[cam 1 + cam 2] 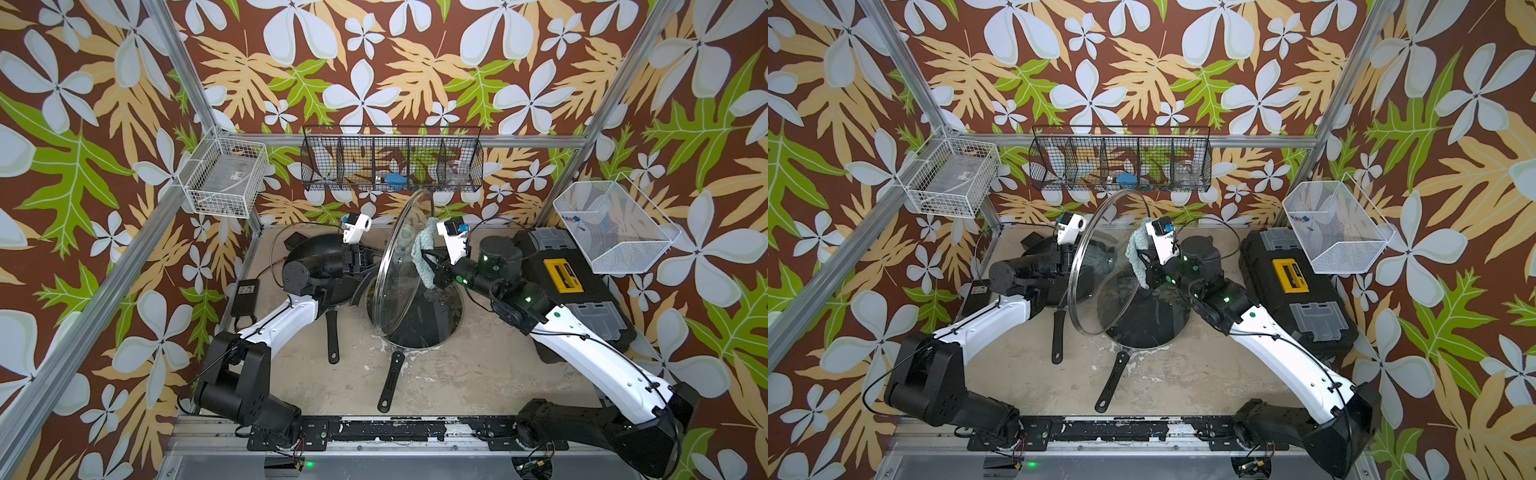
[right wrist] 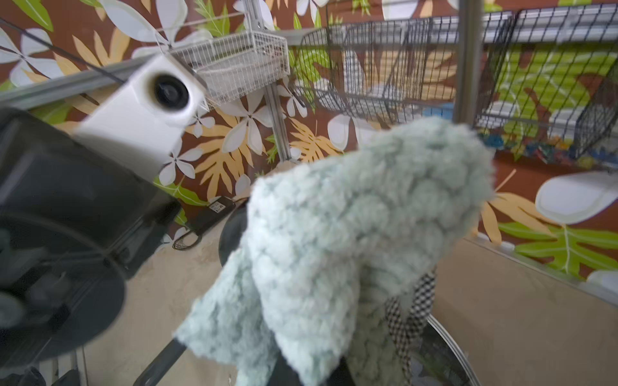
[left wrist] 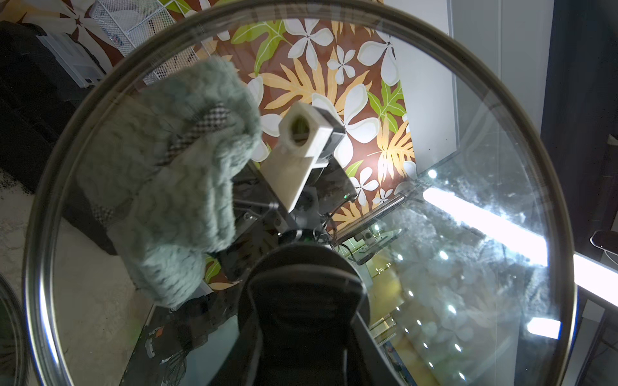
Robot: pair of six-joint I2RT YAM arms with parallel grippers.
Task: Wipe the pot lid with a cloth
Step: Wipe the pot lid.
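Observation:
The pot lid (image 1: 395, 299) (image 1: 1092, 303), clear glass with a silvery rim, stands on edge above the middle of the table. My left gripper (image 1: 366, 261) (image 3: 301, 334) is shut on its black central handle (image 3: 301, 300); the lid (image 3: 468, 234) fills the left wrist view. From the other side, my right gripper (image 1: 432, 259) (image 1: 1148, 268) (image 2: 301, 374) is shut on the fluffy pale teal cloth (image 1: 422, 249) (image 1: 1137, 249) (image 2: 351, 250). The cloth (image 3: 187, 200) lies bunched against the glass, beside the handle. It hides the right fingertips.
Under the raised lid a black pan (image 1: 432, 324) carries a smaller glass lid; its handle (image 1: 390, 384) points to the front. A second black pan (image 1: 316, 257) lies under my left arm. A black toolbox (image 1: 569, 286) stands at the right, with wire baskets (image 1: 390, 166) on the walls.

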